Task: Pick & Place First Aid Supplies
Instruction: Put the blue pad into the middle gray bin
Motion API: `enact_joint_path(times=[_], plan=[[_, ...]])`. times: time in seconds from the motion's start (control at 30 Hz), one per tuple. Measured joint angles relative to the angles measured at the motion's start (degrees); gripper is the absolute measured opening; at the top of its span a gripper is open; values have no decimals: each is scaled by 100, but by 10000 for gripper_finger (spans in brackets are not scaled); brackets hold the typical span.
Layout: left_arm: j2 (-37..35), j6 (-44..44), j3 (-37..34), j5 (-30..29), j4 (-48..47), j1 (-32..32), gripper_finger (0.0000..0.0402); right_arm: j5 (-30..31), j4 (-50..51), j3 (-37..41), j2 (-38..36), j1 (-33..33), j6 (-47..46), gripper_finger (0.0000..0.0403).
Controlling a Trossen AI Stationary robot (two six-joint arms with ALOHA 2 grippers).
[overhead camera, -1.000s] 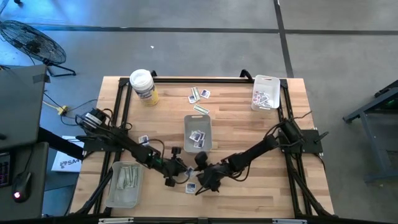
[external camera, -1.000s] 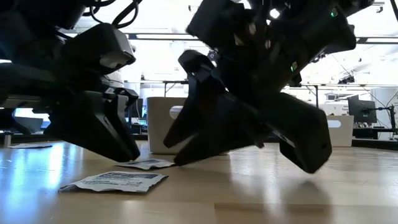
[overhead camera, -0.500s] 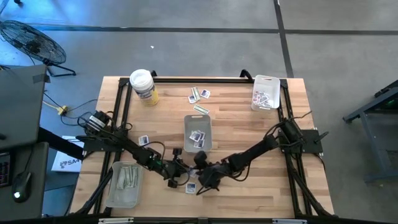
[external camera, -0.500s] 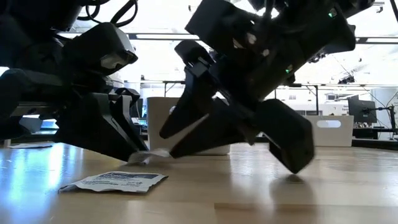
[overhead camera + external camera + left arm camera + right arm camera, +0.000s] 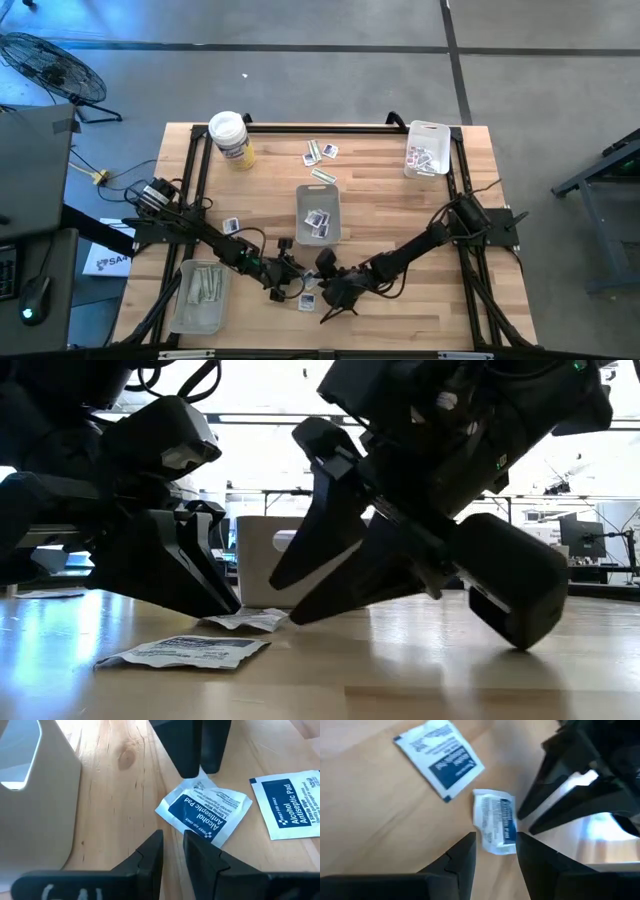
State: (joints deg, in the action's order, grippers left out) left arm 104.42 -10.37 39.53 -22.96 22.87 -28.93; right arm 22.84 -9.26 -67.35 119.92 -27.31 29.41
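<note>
A: The wooden desk (image 5: pixel 400 210) stood on a grey floor, a lab room behind it. Both arms met at the near edge, over two alcohol pads.

B: Which pad was to be picked up?

A: The crumpled alcohol pad (image 5: pixel 205 811), I judged. It lay on the desk between the two pincers, with the flat alcohol pad (image 5: pixel 292 802) just beside it.

B: And the pincers?

A: The left pincer (image 5: pixel 172 852) was nearly closed and empty, its tips just short of the pad. The right pincer (image 5: pixel 496 851) stood part open, empty, the pad lying just ahead of its gap.

B: How to do it well?

A: Straddle one raised edge, press low, close slowly, and keep the other pincer clear.
</note>
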Motion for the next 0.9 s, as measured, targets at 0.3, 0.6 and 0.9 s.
enact_joint_path(times=[0.3, 0.6, 0.9], plan=[[0, 109, -4, -42, -9, 2, 75, -462, 68, -25, 127, 282, 130, 133], [0, 111, -6, -49, -20, 4, 75, -513, 68, -26, 149, 344, 181, 72], [-12, 626, -7, -37, -36, 4, 75, -784, 36, -13, 146, 410, -497, 6]])
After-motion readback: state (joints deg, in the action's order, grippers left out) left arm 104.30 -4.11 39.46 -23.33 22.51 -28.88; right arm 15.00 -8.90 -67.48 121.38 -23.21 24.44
